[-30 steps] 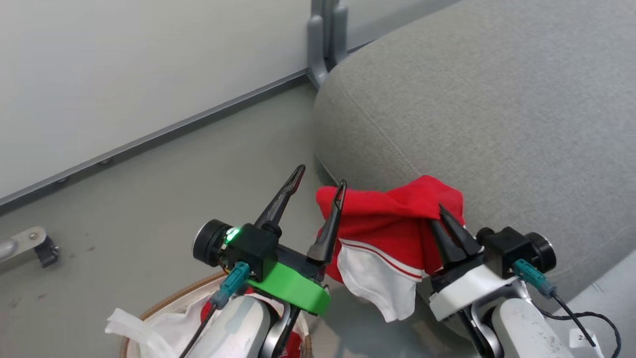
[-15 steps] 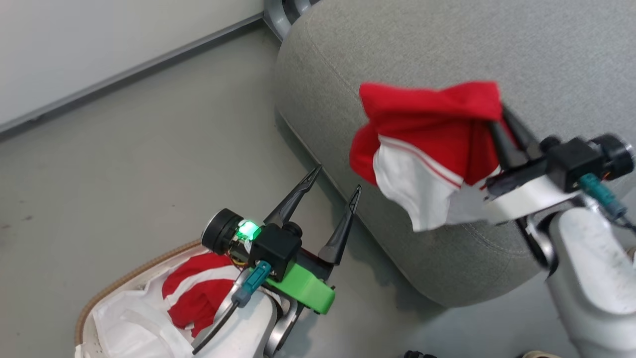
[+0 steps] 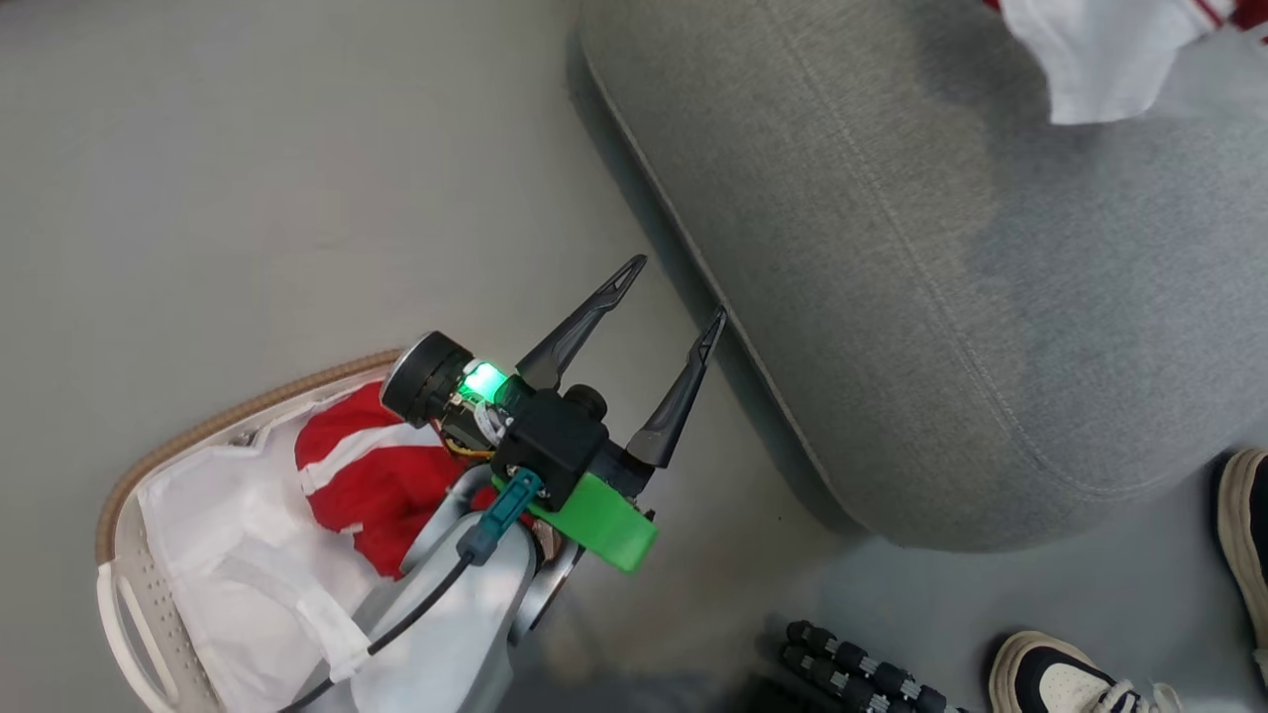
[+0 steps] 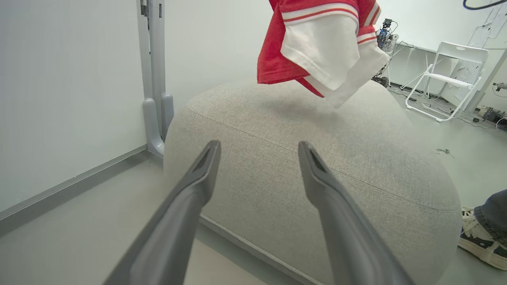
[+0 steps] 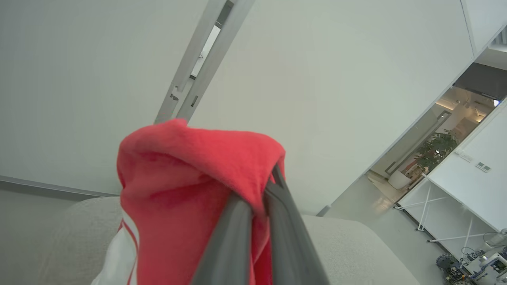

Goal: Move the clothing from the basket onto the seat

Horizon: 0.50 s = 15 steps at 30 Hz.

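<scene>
Nearest, the basket [image 3: 111, 594] has a red piece [image 3: 367, 475] lying on its white liner [image 3: 228, 555], so that one is yet to be moved. Above it hangs the left gripper [image 3: 676, 289], jaws spread wide, holding nothing. Beyond is the seat [image 3: 941, 297], with no clothing resting on the part I can see. Over it the right gripper [image 5: 259, 198] is clenched on a red-and-white garment [image 5: 178, 206], hanging in the air, not yet set down. Roughly halfway, I'd say.
</scene>
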Motion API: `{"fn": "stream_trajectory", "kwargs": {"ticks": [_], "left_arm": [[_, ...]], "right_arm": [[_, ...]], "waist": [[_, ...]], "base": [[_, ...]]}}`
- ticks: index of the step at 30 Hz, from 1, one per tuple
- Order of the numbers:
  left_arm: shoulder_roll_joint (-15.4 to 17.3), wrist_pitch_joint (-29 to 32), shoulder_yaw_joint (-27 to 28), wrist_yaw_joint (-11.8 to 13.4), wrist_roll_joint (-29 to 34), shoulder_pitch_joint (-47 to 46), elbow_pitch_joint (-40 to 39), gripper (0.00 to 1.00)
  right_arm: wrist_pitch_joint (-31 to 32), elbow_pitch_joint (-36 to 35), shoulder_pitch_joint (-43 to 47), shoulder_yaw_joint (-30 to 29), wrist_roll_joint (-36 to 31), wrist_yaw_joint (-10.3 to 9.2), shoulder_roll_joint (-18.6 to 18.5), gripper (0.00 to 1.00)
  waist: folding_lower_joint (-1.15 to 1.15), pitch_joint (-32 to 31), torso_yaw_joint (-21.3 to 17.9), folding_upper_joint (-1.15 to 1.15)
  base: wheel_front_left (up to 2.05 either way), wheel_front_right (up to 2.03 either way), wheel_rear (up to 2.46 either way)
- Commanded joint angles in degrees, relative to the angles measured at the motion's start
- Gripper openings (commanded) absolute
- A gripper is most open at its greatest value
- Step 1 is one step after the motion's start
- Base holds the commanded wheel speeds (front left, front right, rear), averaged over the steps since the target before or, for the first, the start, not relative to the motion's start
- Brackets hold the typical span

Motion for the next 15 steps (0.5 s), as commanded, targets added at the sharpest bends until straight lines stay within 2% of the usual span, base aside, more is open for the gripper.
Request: {"fn": "stream_trajectory", "kwargs": {"ticks": [1,8,15], "left_arm": [[0.7,0.1,0.1,-0.1,0.4,-1.5,-0.2,1.0],[1.0,0.0,0.6,-0.3,0.9,-3.5,-0.3,1.0],[1.0,0.1,1.5,-0.4,1.1,-3.9,0.1,1.0]], "right_arm": [[-0.1,1.8,-1.4,-0.6,-0.7,-0.08,-0.9,0.0],[-0.1,14.0,-5.6,-6.6,-1.7,-0.08,-2.9,0.0],[-0.1,18.5,-1.4,-13.6,-5.0,-0.08,0.5,0.0]], "waist": [[-0.01,6.8,4.8,-0.01],[-0.01,11.2,7.6,-0.01],[-0.01,12.0,8.4,-0.01]], "base": [[0.0,0.0,0.0],[0.0,0.0,0.0],[0.0,0.0,0.0]]}}
